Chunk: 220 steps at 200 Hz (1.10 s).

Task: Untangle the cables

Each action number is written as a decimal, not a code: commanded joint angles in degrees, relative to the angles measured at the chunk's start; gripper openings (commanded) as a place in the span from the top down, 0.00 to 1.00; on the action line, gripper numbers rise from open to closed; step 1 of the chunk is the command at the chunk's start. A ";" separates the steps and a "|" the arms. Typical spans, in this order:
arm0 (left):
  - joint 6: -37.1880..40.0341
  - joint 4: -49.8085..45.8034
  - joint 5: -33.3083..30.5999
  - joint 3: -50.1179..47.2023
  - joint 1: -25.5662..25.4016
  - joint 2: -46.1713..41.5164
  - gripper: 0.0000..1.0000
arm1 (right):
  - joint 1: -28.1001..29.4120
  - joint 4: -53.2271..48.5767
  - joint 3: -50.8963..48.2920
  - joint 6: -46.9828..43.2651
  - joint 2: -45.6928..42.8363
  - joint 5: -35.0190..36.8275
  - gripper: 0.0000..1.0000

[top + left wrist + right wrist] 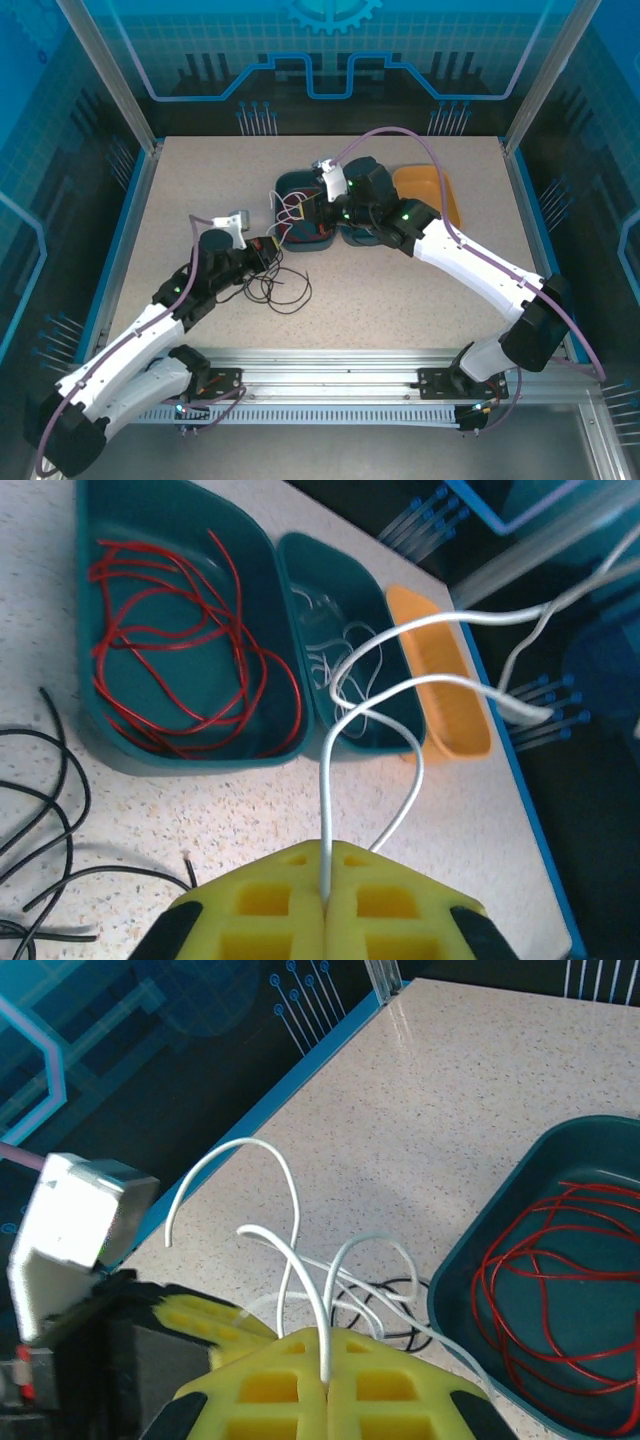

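Note:
The cables are thin wires in three colours. My left gripper [326, 905] is shut on a white cable [325, 800] that rises from its yellow pads and arcs over the trays. Facing it, my right gripper [327, 1385] is shut on the same white cable [300, 1270]. In the top view the left gripper [270, 250] and right gripper [306, 214] sit close together with white loops [288, 216] between them. Red cables [180, 650] lie coiled in a teal tray [150, 540]. More white cable [335, 645] lies in a second teal tray [330, 570]. Black cables [280, 288] sprawl on the table.
An orange tray [445, 680] stands right of the teal trays, near the table's blue right edge [520, 810]. Purple arm hoses [400, 135] arch over the trays. The left gripper's yellow fingers [200, 1320] show beside the right gripper. Speckled tabletop [420, 290] lies open at front right.

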 commanded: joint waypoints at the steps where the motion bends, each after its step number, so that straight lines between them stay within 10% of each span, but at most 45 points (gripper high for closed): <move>1: -0.68 -4.92 -9.17 -1.12 -0.32 -5.06 1.00 | -0.53 -2.38 -0.37 -1.36 -2.22 3.83 0.98; 110: 3.34 -25.74 -33.45 5.89 -0.23 -13.28 1.00 | -2.28 -18.20 2.15 -15.02 -5.83 22.79 0.86; 178: 14.08 -24.14 -29.34 18.81 -0.23 -9.63 1.00 | -2.86 -18.24 -1.13 -21.45 -4.25 26.96 0.78; 220: 16.85 -30.65 -15.90 30.33 -0.29 -2.03 1.00 | -2.95 -10.53 -4.77 -21.58 -7.01 10.61 0.67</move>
